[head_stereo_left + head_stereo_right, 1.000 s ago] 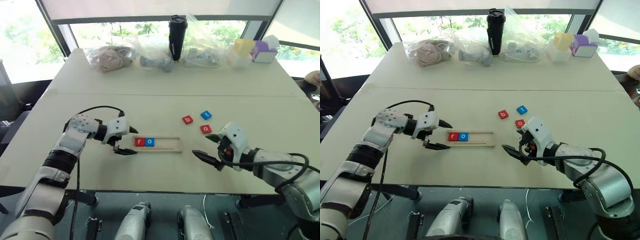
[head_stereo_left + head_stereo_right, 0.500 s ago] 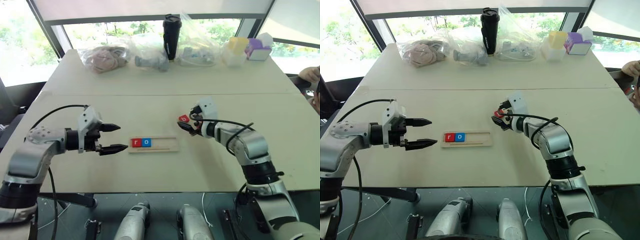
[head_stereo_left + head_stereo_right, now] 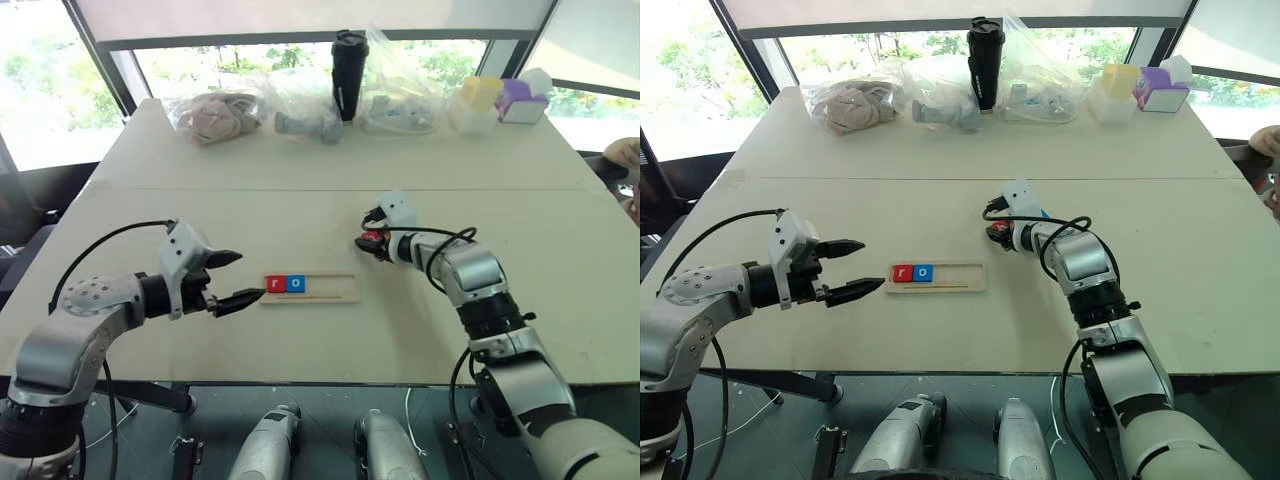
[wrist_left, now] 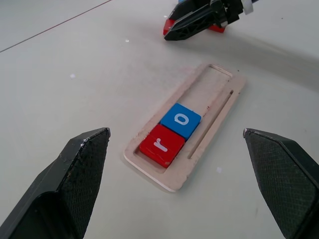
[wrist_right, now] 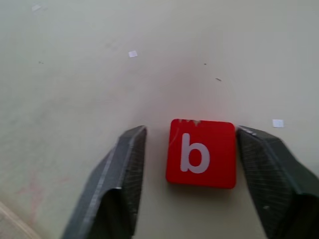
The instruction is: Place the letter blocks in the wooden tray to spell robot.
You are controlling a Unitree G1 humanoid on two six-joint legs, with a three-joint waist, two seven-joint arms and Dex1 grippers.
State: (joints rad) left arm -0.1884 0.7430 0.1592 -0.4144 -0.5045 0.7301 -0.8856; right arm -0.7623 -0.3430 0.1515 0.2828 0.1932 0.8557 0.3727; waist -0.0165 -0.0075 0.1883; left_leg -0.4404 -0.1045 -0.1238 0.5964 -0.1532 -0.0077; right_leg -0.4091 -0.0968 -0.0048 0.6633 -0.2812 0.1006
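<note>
Block b [image 5: 202, 153] sits between the right gripper [image 5: 199, 164]'s barely parted fingers; I'd grip squarely before lifting toward the wooden tray [image 3: 340, 288], left gripper [image 3: 232, 279] idling agape.

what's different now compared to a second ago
The right hand reached forward from near the table edge to the red b block and has its fingers on either side of it. The left hand stays open by the wooden tray; the r block and o block stay inside.
</note>
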